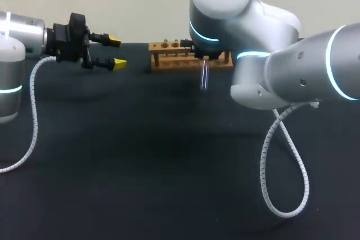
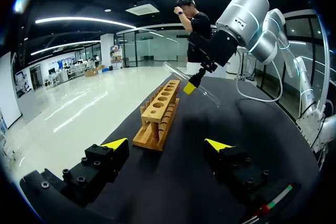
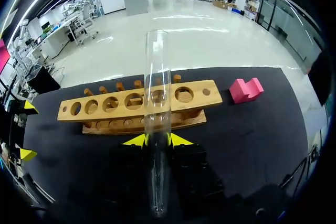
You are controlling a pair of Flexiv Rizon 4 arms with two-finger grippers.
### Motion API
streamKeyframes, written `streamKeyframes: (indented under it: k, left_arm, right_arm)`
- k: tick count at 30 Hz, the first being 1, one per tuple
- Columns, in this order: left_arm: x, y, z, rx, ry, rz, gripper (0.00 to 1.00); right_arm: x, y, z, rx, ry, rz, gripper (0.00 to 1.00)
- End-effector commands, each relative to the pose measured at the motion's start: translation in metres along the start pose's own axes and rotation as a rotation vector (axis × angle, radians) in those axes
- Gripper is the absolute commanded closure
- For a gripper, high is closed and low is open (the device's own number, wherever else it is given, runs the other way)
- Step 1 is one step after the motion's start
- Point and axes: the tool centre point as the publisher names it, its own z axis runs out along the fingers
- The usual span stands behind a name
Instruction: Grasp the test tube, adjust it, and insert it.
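The right claw (image 3: 157, 140), clamped on the clear test tube (image 3: 157, 93) in the head view's upper middle, just before the wooden rack (image 3: 100, 107), should square it over a free hole (image 3: 184, 94) and lower slowly; the left claw (image 1: 115, 53) sits open, upper left.

- The head camera sits high behind the robot. It looks down across the black desk (image 1: 140, 167) from far enough off to take in both arms. The light wooden tube rack (image 1: 169, 45) lies near the desk's far edge.
- The left wrist camera rides low over the desk, facing out along the left gripper (image 2: 167, 144) toward the rack's short end, some way off.
- The right wrist camera looks down along the right gripper (image 3: 157, 140), clamped on the clear glass test tube (image 3: 157, 77), onto the rack's long side close ahead.
- All three views share the rack. The left wrist view also takes in the right gripper.
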Motion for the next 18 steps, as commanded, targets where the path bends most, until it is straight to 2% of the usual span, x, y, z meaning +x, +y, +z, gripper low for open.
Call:
streamKeyframes:
  k: [1,12,18]
  left_arm:
    - [0.001,-0.001,-0.001,-0.003,-0.004,0.003,0.00]
    - [0.001,-0.001,-0.001,-0.003,-0.004,0.003,0.00]
    - [0.001,-0.001,-0.001,-0.003,-0.004,0.003,0.00]
  right_arm:
    - [0.006,-0.004,-0.011,0.006,-0.051,0.006,1.00]
    - [0.004,-0.009,-0.025,0.022,-0.086,0.016,1.00]
    - [0.003,-0.012,-0.036,0.018,-0.145,0.012,1.00]
